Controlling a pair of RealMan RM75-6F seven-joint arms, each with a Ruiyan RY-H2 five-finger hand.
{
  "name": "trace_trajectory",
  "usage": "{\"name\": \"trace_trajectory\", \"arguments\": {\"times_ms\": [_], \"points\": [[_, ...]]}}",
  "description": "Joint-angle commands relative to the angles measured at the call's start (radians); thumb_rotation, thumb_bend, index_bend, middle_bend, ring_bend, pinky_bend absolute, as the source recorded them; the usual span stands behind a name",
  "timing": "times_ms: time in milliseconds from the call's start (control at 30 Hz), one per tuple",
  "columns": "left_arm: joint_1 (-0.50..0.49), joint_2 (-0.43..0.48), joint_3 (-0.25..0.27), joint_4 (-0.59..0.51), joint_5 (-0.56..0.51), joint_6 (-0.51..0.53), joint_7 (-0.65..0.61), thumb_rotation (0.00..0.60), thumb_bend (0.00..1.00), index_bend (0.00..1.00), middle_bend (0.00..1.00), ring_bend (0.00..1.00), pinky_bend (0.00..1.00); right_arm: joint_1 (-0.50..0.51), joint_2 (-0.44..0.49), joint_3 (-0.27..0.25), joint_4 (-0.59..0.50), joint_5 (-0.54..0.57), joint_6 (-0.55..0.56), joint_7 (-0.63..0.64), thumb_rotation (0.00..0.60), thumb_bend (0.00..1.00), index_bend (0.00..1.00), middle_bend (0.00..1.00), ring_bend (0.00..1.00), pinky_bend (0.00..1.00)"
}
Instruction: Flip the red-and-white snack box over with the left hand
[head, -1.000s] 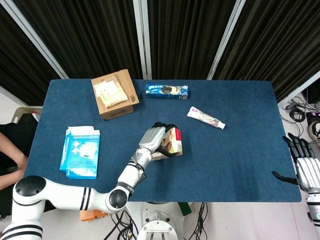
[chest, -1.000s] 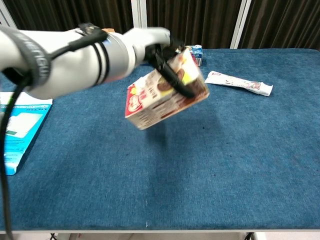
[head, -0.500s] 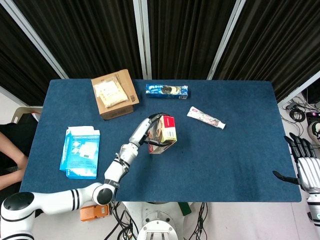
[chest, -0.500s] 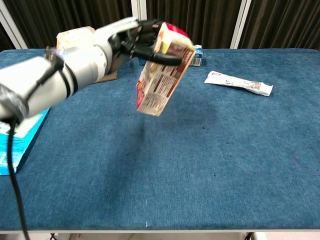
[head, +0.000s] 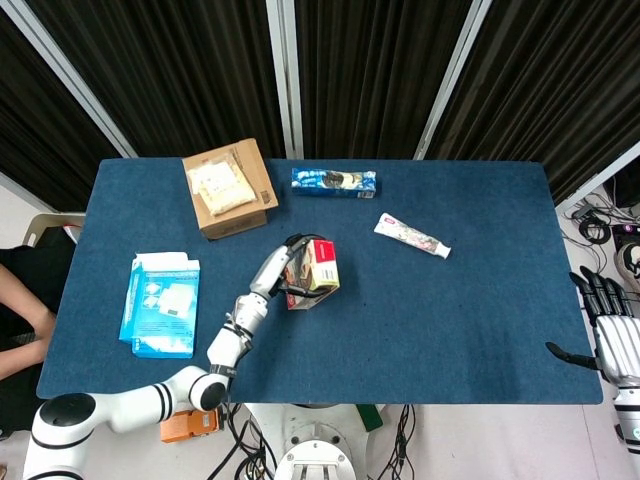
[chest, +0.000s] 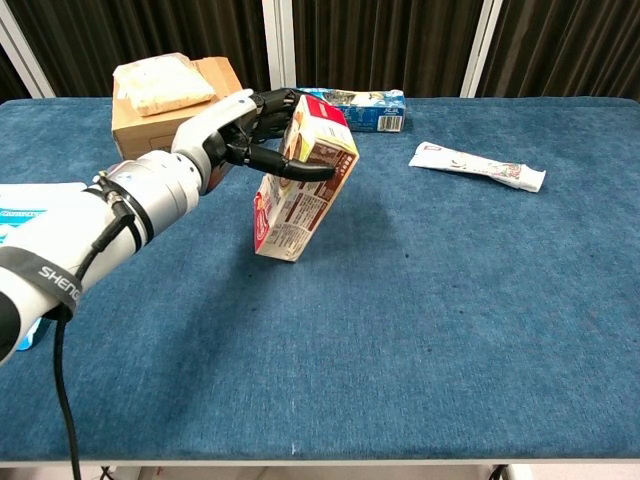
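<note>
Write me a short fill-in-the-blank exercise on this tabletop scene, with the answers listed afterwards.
1. The left hand grips the upper end of the red-and-white snack ____, which stands tilted on the blue table.
2. The right hand waits off the table's ____ edge, holding nothing.
3. The toothpaste tube lies to the ____ of the held item in the chest view.
4. A pale packet lies on top of the brown ____ at the far left.

Missing words: box; right; right; carton
</note>
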Motion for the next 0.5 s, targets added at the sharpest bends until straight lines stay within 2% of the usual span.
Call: {"name": "trace_trajectory", "arguments": {"times_ms": [33,167,500], "points": [[-0.001,0.005,0.007,0.005,0.002,0.002,-0.006,0.600,0.02,0.31,0.29,0.11,0.00,-0.001,0.000,0.000,-0.001,-0.001,0.001,-0.001,0.600,0.15,0.00,0.00,0.00,0.00],[0.000,0.019,0.021,0.005,0.009,0.004,-0.008,0.600,0.01,0.29,0.28,0.10,0.00,-0.002,0.000,0.000,-0.002,-0.003,0.004,-0.001,0.600,0.15,0.00,0.00,0.00,0.00],[0.013,0.076,0.052,-0.015,0.018,0.005,-0.006,0.600,0.01,0.21,0.17,0.03,0.00,-0.006,0.001,-0.001,-0.007,-0.008,0.012,-0.004,0.600,0.15,0.00,0.00,0.00,0.00]]}}
